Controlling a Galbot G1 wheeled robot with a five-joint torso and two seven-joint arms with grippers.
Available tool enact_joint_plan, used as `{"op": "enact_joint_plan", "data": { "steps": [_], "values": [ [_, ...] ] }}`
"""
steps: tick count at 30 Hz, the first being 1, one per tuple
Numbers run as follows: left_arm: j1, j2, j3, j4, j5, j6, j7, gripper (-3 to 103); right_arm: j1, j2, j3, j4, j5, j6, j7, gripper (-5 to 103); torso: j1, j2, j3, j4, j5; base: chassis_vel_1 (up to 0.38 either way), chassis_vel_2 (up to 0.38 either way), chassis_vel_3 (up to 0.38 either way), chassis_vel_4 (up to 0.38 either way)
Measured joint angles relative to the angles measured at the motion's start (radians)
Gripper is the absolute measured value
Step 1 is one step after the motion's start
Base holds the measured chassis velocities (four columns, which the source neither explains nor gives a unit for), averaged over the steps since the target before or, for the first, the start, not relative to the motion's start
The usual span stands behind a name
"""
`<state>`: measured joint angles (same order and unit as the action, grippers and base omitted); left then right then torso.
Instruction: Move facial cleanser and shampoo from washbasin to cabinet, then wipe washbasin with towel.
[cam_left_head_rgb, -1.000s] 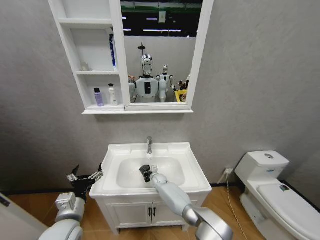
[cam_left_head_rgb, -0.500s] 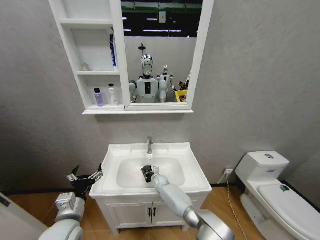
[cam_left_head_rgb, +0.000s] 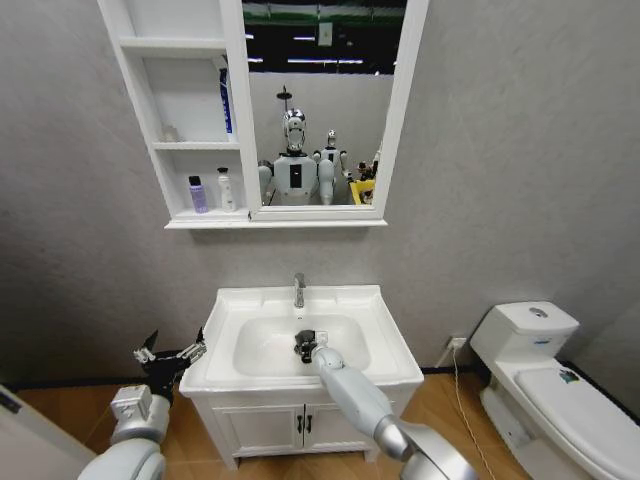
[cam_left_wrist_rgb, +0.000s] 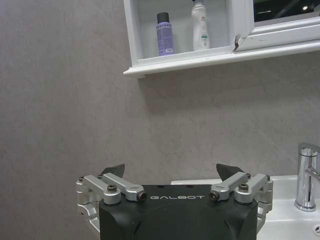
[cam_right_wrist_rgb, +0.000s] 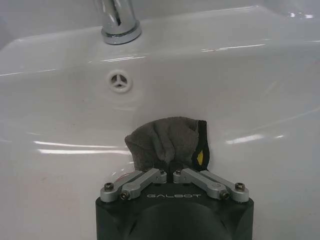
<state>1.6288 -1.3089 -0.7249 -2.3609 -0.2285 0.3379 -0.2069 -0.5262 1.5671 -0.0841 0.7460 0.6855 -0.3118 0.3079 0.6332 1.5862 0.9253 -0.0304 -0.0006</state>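
Inside washbasin (cam_left_head_rgb: 385, 345) bowl, right end effector (cam_right_wrist_rgb: 170, 172) pinching towel (cam_right_wrist_rgb: 165, 142) (fingertips hidden)

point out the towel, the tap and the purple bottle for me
towel (cam_right_wrist_rgb: 167, 142), right wrist view, on its bunched grey middle above the gripper links
tap (cam_right_wrist_rgb: 117, 20), right wrist view, on its chrome base
purple bottle (cam_left_wrist_rgb: 164, 39), left wrist view, on the label, bottom compartment of the cabinet (cam_left_wrist_rgb: 132, 45)

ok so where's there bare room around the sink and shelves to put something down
The washbasin rim is bare either side of the tap. The cabinet's top compartment is bare. Crowded: the bowl, where the right gripper presses the towel, and the bottom shelf's two bottles.
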Motion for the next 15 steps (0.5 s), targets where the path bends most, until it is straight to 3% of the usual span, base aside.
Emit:
{"op": "enact_joint_plan", "data": {
  "steps": [2, 7, 15],
  "values": [
    [0.000, 0.000, 0.000, 0.000, 0.000, 0.000, 0.000, 100, 0.007, 0.000, 0.027, 0.009, 0.046, -0.034, 0.067, 1, 0.000, 0.000, 0.000, 0.0000, 0.0000, 0.000, 0.000, 0.000, 0.000],
    [0.000, 0.000, 0.000, 0.000, 0.000, 0.000, 0.000, 100, 0.005, -0.016, 0.054, 0.029, 0.072, -0.075, 0.142, 1, 0.000, 0.000, 0.000, 0.0001, 0.0001, 0.000, 0.000, 0.000, 0.000],
    [0.000, 0.000, 0.000, 0.000, 0.000, 0.000, 0.000, 100, 0.014, -0.030, 0.075, 0.025, 0.093, -0.097, 0.203, 1, 0.000, 0.000, 0.000, 0.0000, -0.0002, 0.000, 0.000, 0.000, 0.000]
  ]
}}
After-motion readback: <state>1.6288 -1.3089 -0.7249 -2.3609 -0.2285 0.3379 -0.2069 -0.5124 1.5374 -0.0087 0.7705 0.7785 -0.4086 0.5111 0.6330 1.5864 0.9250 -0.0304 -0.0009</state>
